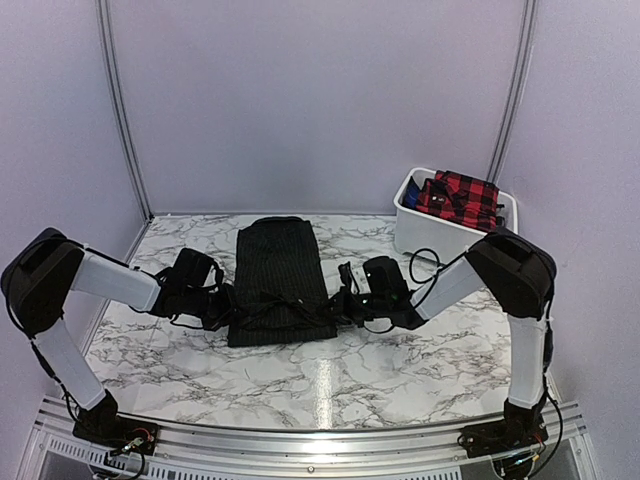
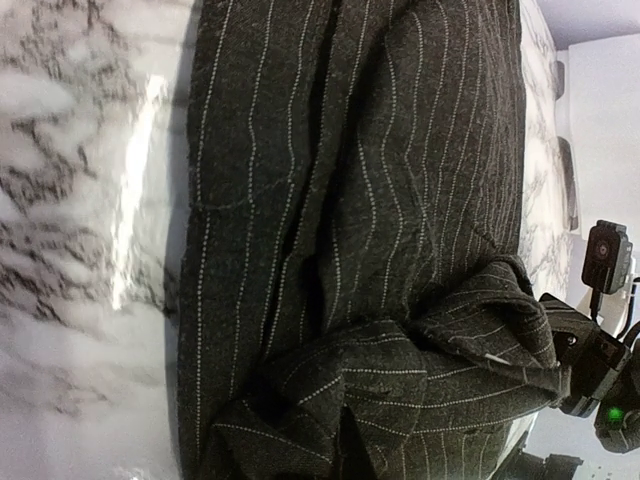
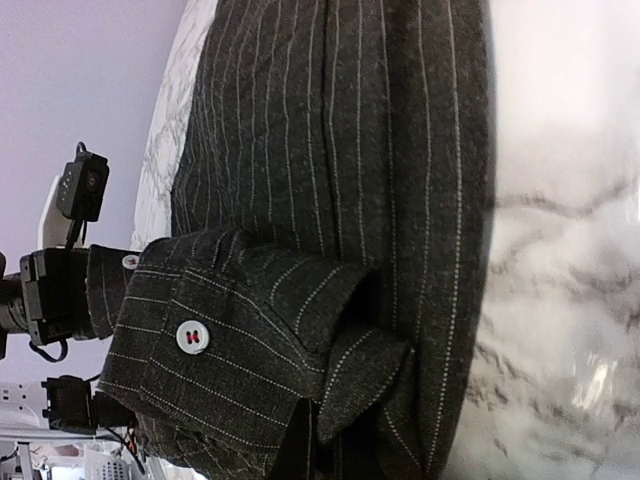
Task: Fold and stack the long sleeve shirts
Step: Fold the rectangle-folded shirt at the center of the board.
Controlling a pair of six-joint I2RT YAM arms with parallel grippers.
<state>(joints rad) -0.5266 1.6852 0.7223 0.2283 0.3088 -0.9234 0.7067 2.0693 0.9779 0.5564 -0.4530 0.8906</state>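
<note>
I see my left gripper [image 1: 226, 306] and right gripper [image 1: 338, 306] pinching the near edge of the black pinstriped cloth shirt [image 1: 277, 262]. Both are clamped tight.

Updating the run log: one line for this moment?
left gripper: jaws shut on pinstripe shirt | right gripper: jaws shut on pinstripe shirt | plaid shirt: in white bin

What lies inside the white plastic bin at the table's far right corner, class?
A red-and-black plaid cloth garment fills the white plastic bin, rising above its rim. Some dark blue cloth shows at its left, and the bin's floor is covered.
</note>
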